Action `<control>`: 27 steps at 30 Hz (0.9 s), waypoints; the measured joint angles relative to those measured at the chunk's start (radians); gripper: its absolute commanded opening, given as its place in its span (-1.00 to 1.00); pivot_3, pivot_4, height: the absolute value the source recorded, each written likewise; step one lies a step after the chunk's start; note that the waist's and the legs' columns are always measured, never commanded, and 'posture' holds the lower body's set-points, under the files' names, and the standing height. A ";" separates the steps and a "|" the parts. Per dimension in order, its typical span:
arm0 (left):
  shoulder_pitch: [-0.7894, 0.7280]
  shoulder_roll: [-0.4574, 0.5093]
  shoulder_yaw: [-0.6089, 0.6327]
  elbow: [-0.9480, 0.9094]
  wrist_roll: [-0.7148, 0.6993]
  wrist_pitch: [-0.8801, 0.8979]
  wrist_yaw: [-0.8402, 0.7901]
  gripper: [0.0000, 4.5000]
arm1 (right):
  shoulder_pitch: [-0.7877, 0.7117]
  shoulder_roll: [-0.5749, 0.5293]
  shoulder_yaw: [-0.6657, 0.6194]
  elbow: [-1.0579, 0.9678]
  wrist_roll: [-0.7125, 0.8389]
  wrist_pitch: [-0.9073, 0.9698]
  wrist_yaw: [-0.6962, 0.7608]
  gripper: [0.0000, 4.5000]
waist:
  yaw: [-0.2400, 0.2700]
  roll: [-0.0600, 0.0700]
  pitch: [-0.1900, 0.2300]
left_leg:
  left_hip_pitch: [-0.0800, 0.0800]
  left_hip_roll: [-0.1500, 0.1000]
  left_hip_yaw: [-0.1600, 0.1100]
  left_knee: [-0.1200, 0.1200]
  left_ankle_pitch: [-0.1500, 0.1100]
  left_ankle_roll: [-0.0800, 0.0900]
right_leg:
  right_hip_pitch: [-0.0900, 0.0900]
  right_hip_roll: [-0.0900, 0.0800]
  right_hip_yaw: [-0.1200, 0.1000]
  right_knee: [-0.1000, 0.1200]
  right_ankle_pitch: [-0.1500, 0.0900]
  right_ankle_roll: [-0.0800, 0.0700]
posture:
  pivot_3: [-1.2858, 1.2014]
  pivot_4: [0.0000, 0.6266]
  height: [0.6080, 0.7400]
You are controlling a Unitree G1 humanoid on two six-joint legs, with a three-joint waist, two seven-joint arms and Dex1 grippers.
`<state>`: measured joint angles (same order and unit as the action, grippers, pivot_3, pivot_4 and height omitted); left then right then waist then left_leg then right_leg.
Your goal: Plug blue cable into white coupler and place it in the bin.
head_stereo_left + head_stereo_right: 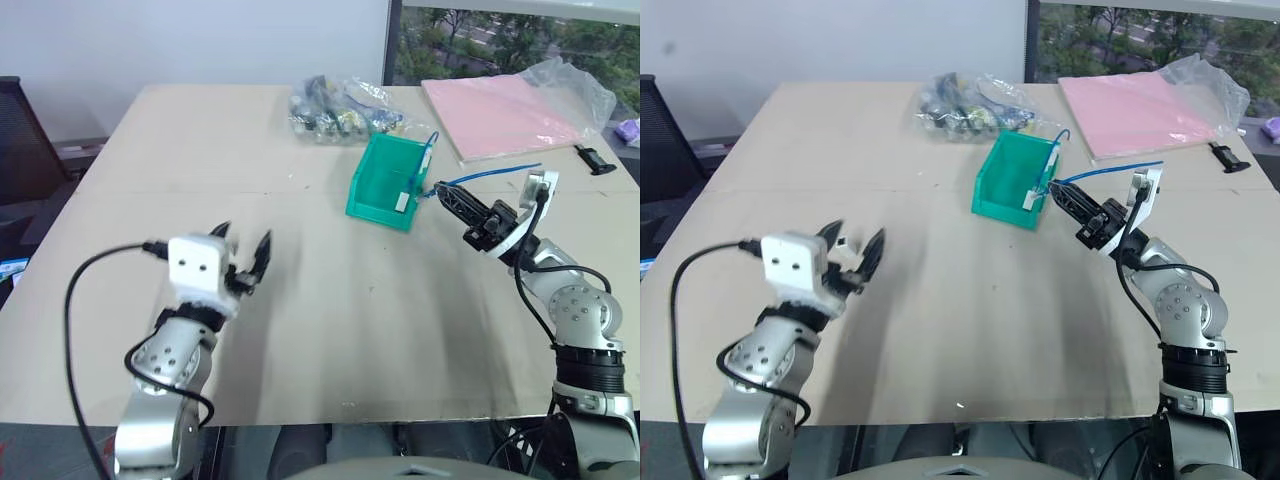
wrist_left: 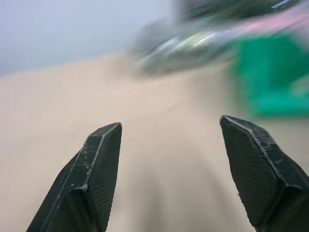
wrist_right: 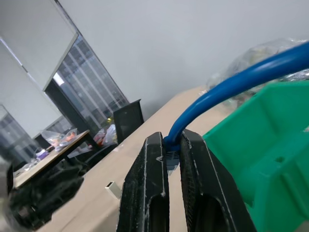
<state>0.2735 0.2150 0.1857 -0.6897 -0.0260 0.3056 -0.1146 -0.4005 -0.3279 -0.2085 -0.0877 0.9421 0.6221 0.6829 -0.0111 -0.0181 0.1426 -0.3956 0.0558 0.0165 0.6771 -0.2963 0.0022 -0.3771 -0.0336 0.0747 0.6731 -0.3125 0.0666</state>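
Note:
The teal-green bin (image 1: 383,178) stands right of the table's middle. Just to its right, my right gripper (image 1: 441,191) is shut on the blue cable (image 3: 227,82). The cable's plug end is at the fingertips, a separate stretch of blue arches up over the bin's right rim, and a loose tail trails off to the right. A small white block, the white coupler (image 1: 403,202), is in view as well, but I cannot tell where it lies or what it rests on. Well left of the bin, low over the table, my left gripper (image 1: 243,250) is open with nothing between its fingers (image 2: 96,164).
A clear bag of mixed cables (image 1: 340,110) lies behind the bin. A pink pad in clear plastic (image 1: 505,115) sits at the back right, with a small black item (image 1: 597,160) beside it. A dark chair (image 1: 20,140) stands off the table's left edge.

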 measured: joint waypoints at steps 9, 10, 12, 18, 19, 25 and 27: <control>-0.118 -0.098 0.001 0.365 0.060 -0.141 0.117 0.46 | -0.007 0.034 0.023 -0.001 -0.004 0.007 0.002 -1.00 | 0.000 0.000 0.000 | -0.001 -0.001 -0.002 0.000 0.000 0.000 | 0.000 0.000 -0.004 0.001 0.000 0.000 | 0.03 -0.52 0.99; -0.135 -0.097 0.000 0.396 0.057 -0.149 0.116 0.46 | -0.005 0.036 0.026 -0.003 -0.005 0.007 0.001 -1.00 | -0.003 0.000 0.000 | -0.001 -0.001 -0.002 0.000 0.000 0.000 | 0.000 0.000 -0.003 0.000 0.000 0.000 | 0.03 -0.52 0.99; -0.171 -0.089 0.004 0.447 0.042 -0.167 0.107 0.46 | -0.001 0.039 0.026 -0.004 -0.009 0.007 -0.008 -1.00 | -0.004 0.000 0.000 | -0.001 -0.001 -0.003 0.000 0.000 0.000 | 0.000 0.000 -0.003 0.000 0.000 0.000 | 0.03 -0.52 0.99; -0.304 -0.019 0.022 0.612 0.024 -0.223 0.081 0.46 | 0.001 0.047 0.027 -0.014 -0.022 0.004 -0.015 -1.00 | -0.002 0.000 -0.001 | -0.001 -0.001 -0.003 -0.001 0.000 0.000 | 0.000 -0.001 -0.004 0.001 0.000 0.000 | 0.03 -0.52 0.99; -0.320 -0.011 0.025 0.632 0.022 -0.228 0.078 0.46 | 0.001 0.048 0.027 -0.014 -0.024 0.003 -0.015 -1.00 | -0.002 0.000 -0.001 | -0.001 -0.002 -0.003 -0.001 0.000 0.000 | 0.000 -0.001 -0.004 0.001 0.000 0.000 | 0.03 -0.52 0.99; -0.360 -0.009 0.037 0.687 0.004 -0.252 0.076 -0.02 | 0.007 0.055 0.027 -0.014 -0.043 -0.008 -0.015 -1.00 | 0.000 0.001 -0.001 | 0.000 -0.001 -0.004 -0.001 0.002 -0.004 | 0.000 -0.001 -0.005 0.002 0.000 0.000 | 0.03 -0.52 0.99; -0.363 -0.011 0.039 0.693 -0.002 -0.255 0.074 -0.45 | 0.019 0.058 0.027 -0.021 -0.052 -0.014 -0.015 -1.00 | 0.001 0.001 -0.001 | 0.000 -0.002 -0.004 -0.001 0.002 -0.004 | 0.000 -0.001 -0.005 0.003 0.000 0.000 | 0.03 -0.52 0.99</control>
<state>-0.0893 0.2042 0.2244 0.0035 -0.0285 0.0508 -0.0401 -0.3815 -0.2696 -0.1813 -0.1089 0.8898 0.6080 0.6680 -0.0103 -0.0171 0.1413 -0.3959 0.0543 0.0129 0.6762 -0.2942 -0.0013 -0.3771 -0.0343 0.0701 0.6760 -0.3124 0.0668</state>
